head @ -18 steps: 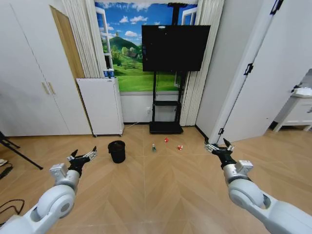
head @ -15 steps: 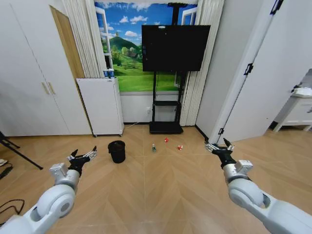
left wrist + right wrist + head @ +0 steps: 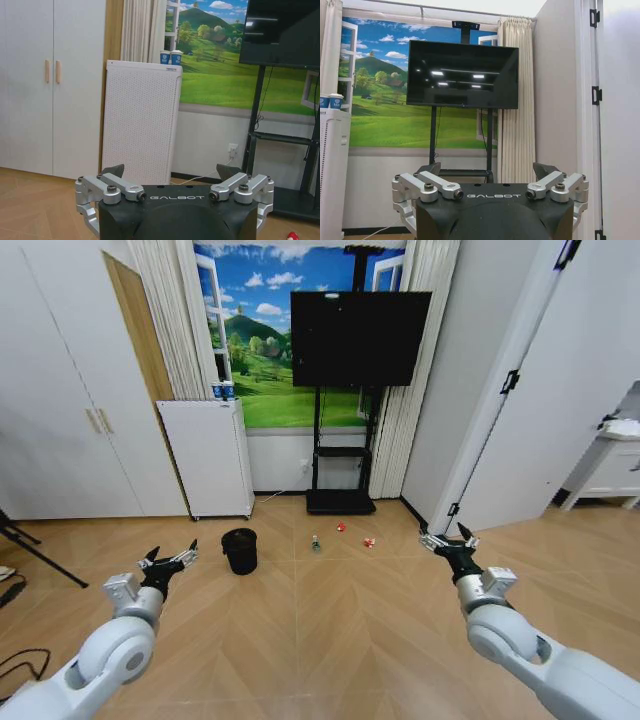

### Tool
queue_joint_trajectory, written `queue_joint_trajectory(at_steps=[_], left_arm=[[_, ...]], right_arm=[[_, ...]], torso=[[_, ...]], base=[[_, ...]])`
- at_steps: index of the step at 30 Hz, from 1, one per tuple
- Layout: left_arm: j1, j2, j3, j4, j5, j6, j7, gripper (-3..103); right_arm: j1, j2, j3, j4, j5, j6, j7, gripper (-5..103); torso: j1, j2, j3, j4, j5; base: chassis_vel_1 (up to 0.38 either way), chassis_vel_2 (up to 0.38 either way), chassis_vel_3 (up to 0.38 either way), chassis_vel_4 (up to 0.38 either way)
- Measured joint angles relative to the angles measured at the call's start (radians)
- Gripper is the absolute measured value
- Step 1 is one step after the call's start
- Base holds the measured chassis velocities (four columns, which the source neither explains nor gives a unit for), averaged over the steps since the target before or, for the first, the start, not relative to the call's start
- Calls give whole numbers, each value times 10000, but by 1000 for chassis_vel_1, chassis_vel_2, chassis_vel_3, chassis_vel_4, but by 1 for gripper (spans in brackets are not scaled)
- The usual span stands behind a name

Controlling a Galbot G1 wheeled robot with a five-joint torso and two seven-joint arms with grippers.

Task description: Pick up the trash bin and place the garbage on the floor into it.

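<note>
Black round tapered trash bin [image 3: 239, 550], upright on wood floor [image 3: 330, 620]

**Wood, plastic and metal about the room**

The pale herringbone wood floor [image 3: 330, 630] has a smooth, faintly satin sheen across the lower half of the head view. On it, left of centre, stands the small round black plastic bin [image 3: 239, 550], matt and dull. Just right of it lies a small clear plastic bottle with a green label [image 3: 315, 542], then two little red-and-white wrapper pieces [image 3: 341, 527] [image 3: 369, 542], material too small to tell. The white perforated metal-looking cabinet [image 3: 141, 127] is matt, finely dotted. The black television screen [image 3: 462, 75] is glossy, mirroring ceiling lights. Both the left gripper [image 3: 170, 172] and right gripper [image 3: 487, 170] show brushed silver metal links on matt black housing.
</note>
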Motion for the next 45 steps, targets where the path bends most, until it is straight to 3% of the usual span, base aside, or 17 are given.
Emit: queue_joint_trajectory(at_steps=[12,21,30,39,43,44,45], left_arm=[[-95,-114,137,116,-4,7,4,100],[-288,-253,315,323,86,14,178,100],[-446,-358,477,461,118,9,244,100],[-634,-377,608,534,126,3,259,100],[-711,-353,647,558,65,2,252,100],[-740,-349,663,558,58,1,236,100],[-740,-349,663,558,58,1,236,100]], right_arm=[[-141,-140,-227,-173,-133,100,-548,100],[504,-229,-1080,-651,-165,301,-841,100],[721,-136,-1387,-814,-198,386,-932,100],[895,-5,-1654,-907,-303,417,-911,100],[924,41,-1729,-930,-425,426,-874,100],[920,63,-1752,-935,-482,426,-848,100],[920,63,-1752,-935,-482,426,-848,100]], torso=[[0,0,0,1,0],[-2,1,-1,2,1],[0,1,0,-4,-4],[0,1,0,5,10],[4,0,2,-5,-14],[3,0,2,5,13],[3,0,2,5,13]], base=[[0,0,0,0],[-78,70,81,-83],[-222,210,217,-224],[-294,315,308,-308],[-361,349,364,-345],[-368,390,389,-362],[-368,390,389,-362]])
